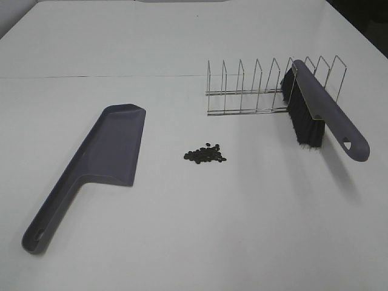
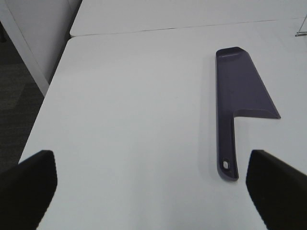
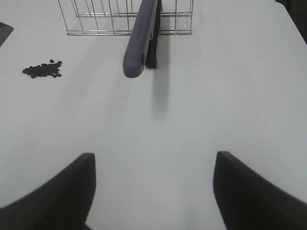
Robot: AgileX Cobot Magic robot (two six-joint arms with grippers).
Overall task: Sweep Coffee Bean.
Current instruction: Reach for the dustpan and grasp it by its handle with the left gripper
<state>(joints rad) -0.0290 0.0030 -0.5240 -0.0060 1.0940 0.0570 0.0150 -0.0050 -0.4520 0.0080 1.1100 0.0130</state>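
Coffee bean heap, axis: the coffee bean (image 1: 205,154) pile is a small, flat cluster on the white table (image 1: 182,242). It is longer than it is deep, and its long axis runs crosswise to the right pincer's reach. Single beans are too small to tell which way each one points.
Right pincer: the right pincer (image 3: 154,158) stands apart, with only bare table between its dark fingers (image 3: 67,187).
Left pincer: the left pincer (image 2: 151,163) is spread wide, its fingers (image 2: 29,187) at either side and nothing between them.
Beans relative to right pincer: the heap (image 3: 43,69) lies well ahead of the fingertips and off to the dustpan side, apart from both fingers.
Beans relative to left pincer: cannot tell; only the exterior high and right wrist views show the pile.
Neighbours: the pile sits between the purple-grey dustpan (image 1: 106,151) and the brush (image 1: 321,109), touching neither.
Brush: it leans in the wire rack (image 1: 242,91), almost straight ahead of the right pincer, with its handle end (image 3: 134,64) nearest the pincer.
Dustpan: it (image 2: 240,86) lies flat ahead of the left pincer, with its handle end near one finger.
Cut off: frame edges crop the fingers of both pincers, the rack (image 3: 96,19) and the brush's far end.
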